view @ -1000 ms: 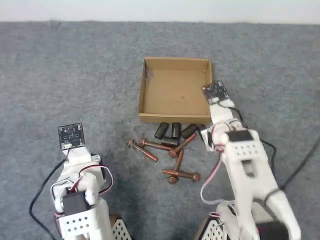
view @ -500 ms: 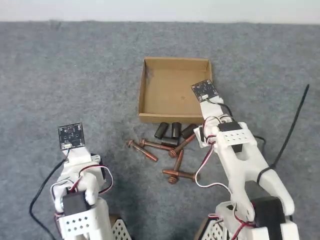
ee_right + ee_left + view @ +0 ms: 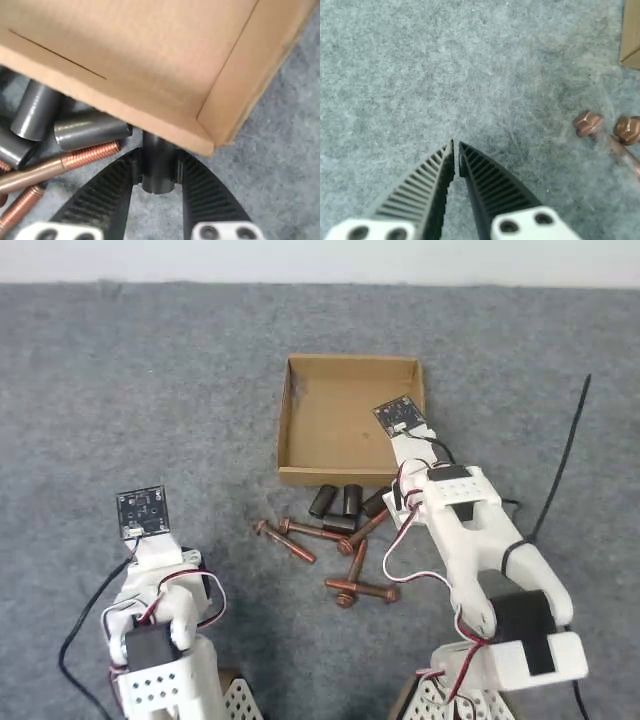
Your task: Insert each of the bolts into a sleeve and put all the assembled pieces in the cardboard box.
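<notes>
On the grey carpeted surface (image 3: pixel 150 370), items as follows.

1. Cardboard box (image 3: pixel 284 425): open top, set centrally beyond both arms, its brown floor showing; judged to be placed within either arm's reach as the drop-off.
2. Loose sleeves (image 3: pixel 351 500): dark cylinders lying in a loose cluster by the outside of the box's near wall.
3. Bolts (image 3: pixel 358 590): copper-coloured, scattered just on the arms' side of the sleeves, some crossing one another. None appears seated in a sleeve, so the task is judged to be at its start.
4. Right gripper (image 3: pixel 157 156): low at the box's near corner, outside it, jaws pinching the gripped sleeve (image 3: pixel 159 176) by its sides. Holding it across the barrel leaves the bore ends free, presumably so a bolt can enter.
5. Left gripper (image 3: pixel 455 146): over bare carpet, well apart from the box, jaws pressed together with nothing between. Two bolt heads (image 3: pixel 588 123) lie near, so this arm is probably parked to fetch the bolt.
</notes>
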